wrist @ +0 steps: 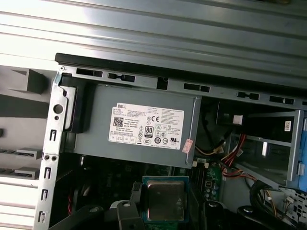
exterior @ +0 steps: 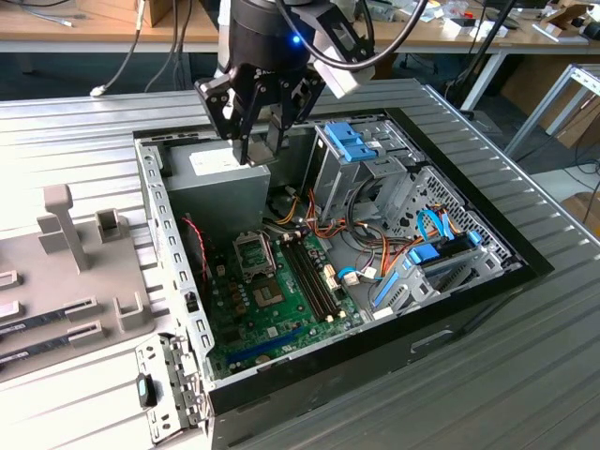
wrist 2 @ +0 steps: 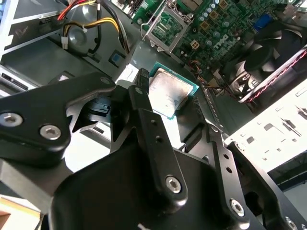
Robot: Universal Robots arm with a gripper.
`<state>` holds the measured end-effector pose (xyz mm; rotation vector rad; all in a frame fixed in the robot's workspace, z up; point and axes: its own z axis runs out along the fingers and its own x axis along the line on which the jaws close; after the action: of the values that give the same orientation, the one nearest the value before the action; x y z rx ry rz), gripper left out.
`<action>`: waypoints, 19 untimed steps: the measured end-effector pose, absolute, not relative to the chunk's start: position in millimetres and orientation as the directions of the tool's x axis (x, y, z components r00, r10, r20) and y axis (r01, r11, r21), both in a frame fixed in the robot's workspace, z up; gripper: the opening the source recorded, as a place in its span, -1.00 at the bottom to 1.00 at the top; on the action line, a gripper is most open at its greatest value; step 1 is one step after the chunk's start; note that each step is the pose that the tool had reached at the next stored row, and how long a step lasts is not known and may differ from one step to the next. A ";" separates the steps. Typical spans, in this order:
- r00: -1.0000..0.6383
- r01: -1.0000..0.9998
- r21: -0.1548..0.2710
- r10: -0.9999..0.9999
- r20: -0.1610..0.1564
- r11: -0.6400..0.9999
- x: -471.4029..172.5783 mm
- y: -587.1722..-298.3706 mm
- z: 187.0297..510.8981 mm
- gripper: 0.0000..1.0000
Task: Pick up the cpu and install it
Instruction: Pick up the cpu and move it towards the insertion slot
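Note:
My gripper (exterior: pixel 262 141) hangs above the open computer case, over the grey power supply (exterior: pixel 220 173). It is shut on the cpu (wrist 2: pixel 170 93), a flat square chip with a silvery top and a thin green rim, gripped at two opposite edges by the black fingers (wrist 2: pixel 144 103). The first wrist view shows the cpu (wrist: pixel 165 199) held level between the fingers, above the motherboard. The open silvery socket frame (exterior: pixel 253 253) lies on the green motherboard (exterior: pixel 272 309) below and nearer the front; it also appears in the second wrist view as the socket frame (wrist 2: pixel 168 26).
Blue-tabbed drive cages (exterior: pixel 361 150) and cable bundles (exterior: pixel 375 248) fill the case on the exterior view's right. Memory sticks (exterior: pixel 314 277) run beside the socket. A fan (wrist 2: pixel 268 45) sits near the case wall. A grey fixture tray (exterior: pixel 66 272) lies outside the case on the exterior view's left.

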<state>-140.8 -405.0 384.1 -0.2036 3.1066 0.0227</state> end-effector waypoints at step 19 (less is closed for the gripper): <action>-0.991 -0.131 0.011 -0.130 -0.029 0.991 -123.7 -406.6 377.8 -0.05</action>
<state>-123.7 -406.6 377.8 -0.2036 3.1067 0.0203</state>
